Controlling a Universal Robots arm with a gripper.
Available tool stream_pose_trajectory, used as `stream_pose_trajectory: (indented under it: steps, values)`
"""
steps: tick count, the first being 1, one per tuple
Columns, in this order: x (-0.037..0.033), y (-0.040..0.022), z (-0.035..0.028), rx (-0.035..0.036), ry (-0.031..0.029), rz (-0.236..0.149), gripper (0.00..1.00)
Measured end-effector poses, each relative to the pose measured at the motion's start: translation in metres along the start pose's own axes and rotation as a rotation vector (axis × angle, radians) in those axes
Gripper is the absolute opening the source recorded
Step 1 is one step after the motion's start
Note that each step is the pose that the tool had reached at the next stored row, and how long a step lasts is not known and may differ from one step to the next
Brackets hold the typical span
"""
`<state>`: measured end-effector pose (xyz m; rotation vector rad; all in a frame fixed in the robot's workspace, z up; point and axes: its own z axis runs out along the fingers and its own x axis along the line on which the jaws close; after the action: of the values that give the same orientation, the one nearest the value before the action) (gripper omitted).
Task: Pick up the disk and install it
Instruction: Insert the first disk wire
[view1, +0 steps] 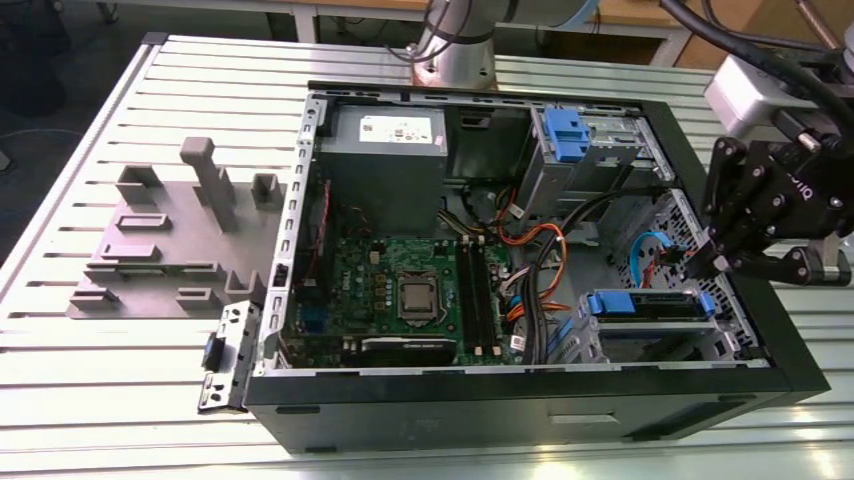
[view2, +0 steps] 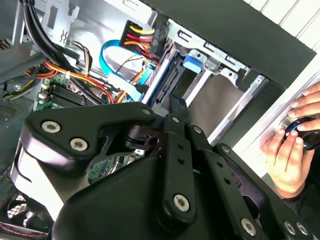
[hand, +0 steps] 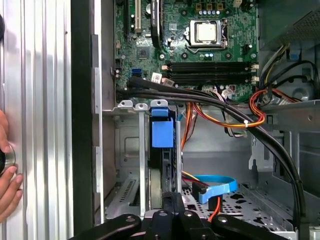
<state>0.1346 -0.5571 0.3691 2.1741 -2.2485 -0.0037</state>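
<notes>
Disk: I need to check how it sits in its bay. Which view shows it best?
The first wrist view: the disk stands edge-on, its near end hidden by the pincer, between the bay's metal guides. The exterior view shows it small, beside the pincer. In the second wrist view its blue end peeks past the pincer.

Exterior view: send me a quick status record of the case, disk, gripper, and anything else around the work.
case: open computer case lying on its side on a slatted table
disk: sits in the drive bay at the exterior view's lower right, blue rails showing; full seating cannot be told
gripper: over that corner of the case, tip close to the disk; contact unclear
inside: power supply, motherboard
beside case: grey fixture, exterior view's left
person: none in view
</notes>
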Motion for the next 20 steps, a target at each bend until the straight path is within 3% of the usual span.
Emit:
stream_pose_trajectory:
  steps: [10,20]
  values:
    - [-0.0078,-0.0089,0.0004,-0.0039,0.0001,-0.003,0.11]
    - [-0.0107,-0.0120,0.0017,-0.0042,0.0012,-0.052,0.11]
